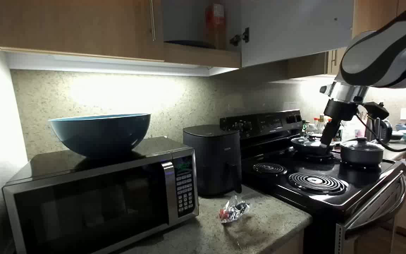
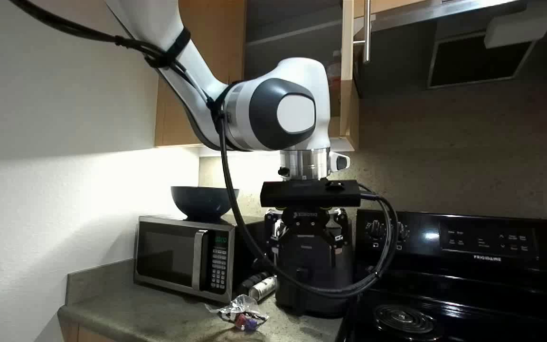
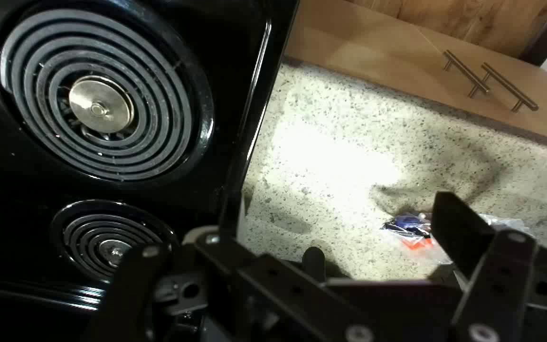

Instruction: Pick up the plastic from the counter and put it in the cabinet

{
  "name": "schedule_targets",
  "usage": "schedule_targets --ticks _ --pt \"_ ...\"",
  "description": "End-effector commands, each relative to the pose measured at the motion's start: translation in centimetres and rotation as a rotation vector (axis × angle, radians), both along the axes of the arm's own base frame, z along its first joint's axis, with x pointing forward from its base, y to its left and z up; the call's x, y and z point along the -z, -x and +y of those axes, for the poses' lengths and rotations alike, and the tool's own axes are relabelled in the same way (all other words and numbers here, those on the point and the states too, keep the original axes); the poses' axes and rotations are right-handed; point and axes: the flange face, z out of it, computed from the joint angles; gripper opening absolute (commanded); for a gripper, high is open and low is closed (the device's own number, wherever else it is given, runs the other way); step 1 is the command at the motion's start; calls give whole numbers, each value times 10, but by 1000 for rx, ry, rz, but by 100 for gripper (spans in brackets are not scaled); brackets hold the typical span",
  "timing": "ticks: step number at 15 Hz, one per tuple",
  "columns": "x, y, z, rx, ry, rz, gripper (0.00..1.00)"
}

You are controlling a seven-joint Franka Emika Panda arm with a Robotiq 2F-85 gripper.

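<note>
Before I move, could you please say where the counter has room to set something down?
The counter is bare between the plastic and stove, and in front of the microwave; beside the microwave, a cylinder and air fryer crowd it.

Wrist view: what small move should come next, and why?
Probably a small sideways shift of the open gripper toward the plastic, away from the stove, before lowering. In the wrist view one finger covers part of the plastic, so it isn't centred between the fingertips; in an exterior view the gripper hangs higher than the plastic, in front of the air fryer.
</note>
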Motion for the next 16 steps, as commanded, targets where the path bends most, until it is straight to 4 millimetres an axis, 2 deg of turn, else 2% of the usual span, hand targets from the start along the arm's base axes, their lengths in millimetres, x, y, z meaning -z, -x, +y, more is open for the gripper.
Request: schedule_targets --ticks 1,5,8,12,16 --pt "0 0 0 0 0 1 100" --pt "0 0 0 0 0 1 100" --pt "-1 -9 11 -34 3 13 100" --pt "-8 -29 39 -103 38 26 100" --pt "-17 -59 81 -207 93 36 100"
